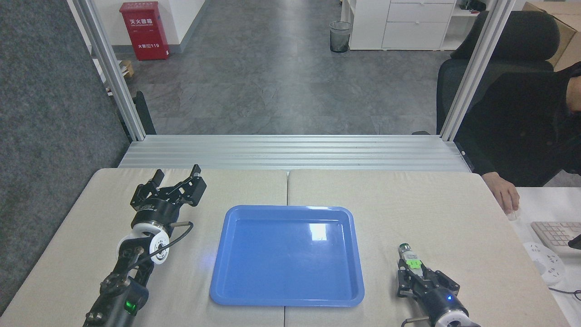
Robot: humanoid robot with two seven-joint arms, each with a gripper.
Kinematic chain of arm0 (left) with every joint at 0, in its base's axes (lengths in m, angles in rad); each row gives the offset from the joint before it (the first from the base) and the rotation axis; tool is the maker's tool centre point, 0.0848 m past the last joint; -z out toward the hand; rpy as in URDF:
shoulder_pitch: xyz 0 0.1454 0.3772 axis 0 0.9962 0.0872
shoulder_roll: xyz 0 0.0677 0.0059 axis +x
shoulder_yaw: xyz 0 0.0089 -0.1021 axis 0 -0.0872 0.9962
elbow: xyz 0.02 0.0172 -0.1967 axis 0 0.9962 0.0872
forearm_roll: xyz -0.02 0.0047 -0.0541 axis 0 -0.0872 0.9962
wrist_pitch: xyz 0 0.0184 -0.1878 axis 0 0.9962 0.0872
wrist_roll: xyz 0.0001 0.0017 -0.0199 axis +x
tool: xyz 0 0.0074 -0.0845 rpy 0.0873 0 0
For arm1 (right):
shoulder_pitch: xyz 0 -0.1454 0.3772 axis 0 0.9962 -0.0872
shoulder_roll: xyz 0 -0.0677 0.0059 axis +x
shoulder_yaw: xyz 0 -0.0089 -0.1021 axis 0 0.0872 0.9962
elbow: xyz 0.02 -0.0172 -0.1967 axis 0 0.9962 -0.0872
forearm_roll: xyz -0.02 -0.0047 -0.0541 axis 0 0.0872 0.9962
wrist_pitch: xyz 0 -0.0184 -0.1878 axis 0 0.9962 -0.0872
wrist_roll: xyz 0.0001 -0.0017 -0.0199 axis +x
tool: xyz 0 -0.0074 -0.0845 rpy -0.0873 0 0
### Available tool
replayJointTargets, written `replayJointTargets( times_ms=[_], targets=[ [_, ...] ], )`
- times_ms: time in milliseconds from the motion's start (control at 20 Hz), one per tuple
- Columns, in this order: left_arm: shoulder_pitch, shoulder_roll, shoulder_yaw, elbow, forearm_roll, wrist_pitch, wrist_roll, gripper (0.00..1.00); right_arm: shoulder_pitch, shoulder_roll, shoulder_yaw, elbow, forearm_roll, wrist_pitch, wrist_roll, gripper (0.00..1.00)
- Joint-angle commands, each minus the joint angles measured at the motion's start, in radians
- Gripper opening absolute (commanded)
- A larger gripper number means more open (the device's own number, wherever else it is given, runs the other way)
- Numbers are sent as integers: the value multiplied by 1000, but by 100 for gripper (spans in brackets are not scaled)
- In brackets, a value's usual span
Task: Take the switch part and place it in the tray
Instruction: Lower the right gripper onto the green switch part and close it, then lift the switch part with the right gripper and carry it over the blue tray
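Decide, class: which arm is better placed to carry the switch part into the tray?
Right. The right gripper is closed around the switch part beside the tray; the left gripper sits open across it.

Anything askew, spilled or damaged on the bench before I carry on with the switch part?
Nothing stands out. The tray lies flat and holds nothing. The right gripper is closed around the switch part, right of the tray, with no damage visible. The left gripper is open, clear of both.
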Motion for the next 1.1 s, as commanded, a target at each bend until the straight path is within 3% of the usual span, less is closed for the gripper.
replayJointTargets(
  times_ms=[0,200,400,650,1050],
  targets=[
    [0,0,0,0,0,0,0,100,-70,-5,2,-13,-4,37,-4,0],
    [0,0,0,0,0,0,0,100,-180,7,24,-53,-1,77,-3,0],
    [0,0,0,0,0,0,0,100,-237,53,235,-100,11,133,-1,0],
    [0,0,0,0,0,0,0,100,-227,148,425,-122,46,146,-1,0],
    [0,0,0,0,0,0,0,100,-185,159,557,-61,86,126,59,0]
  ],
)
